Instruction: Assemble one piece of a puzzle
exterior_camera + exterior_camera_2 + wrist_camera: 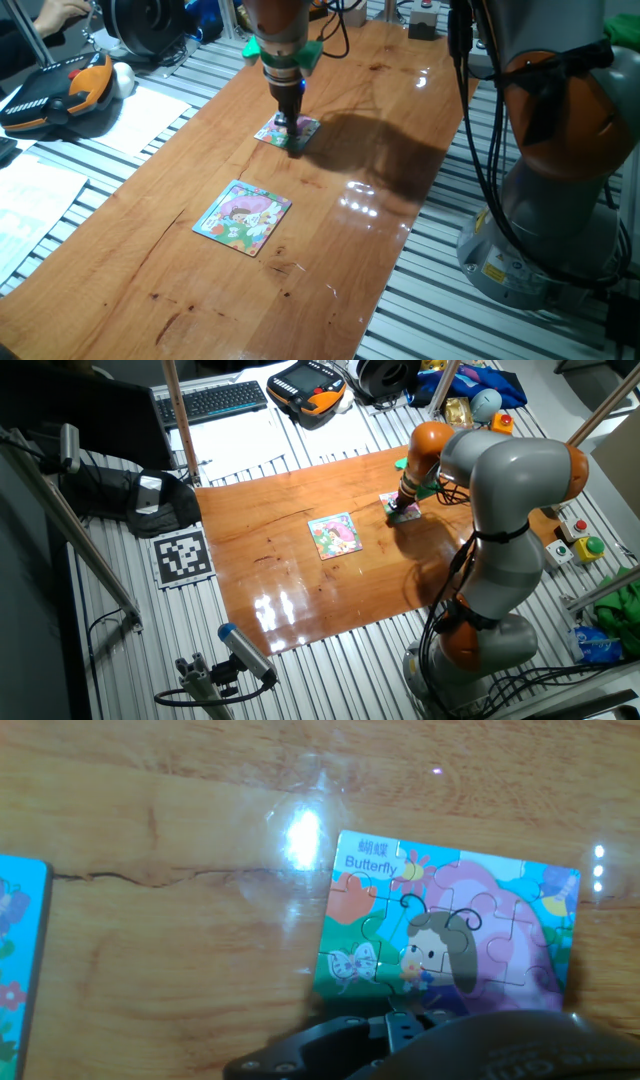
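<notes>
The claw [293,143] stands low over the puzzle's [450,925] near edge on the table [400,130], its jaws shut on nothing; the piece is not discernible, and being thin, light and stiff, likely needs edge pinching.

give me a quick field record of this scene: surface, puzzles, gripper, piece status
surface: wooden table
task puzzle: small square puzzle, printed "Butterfly", flat on the table
other puzzle: larger blue-bordered puzzle, lying apart, nearer the table's front
gripper: gripper pointing down onto the small puzzle's edge
jaws: shut, holding nothing
piece: not separately visible; cannot tell whether it is seated
</notes>
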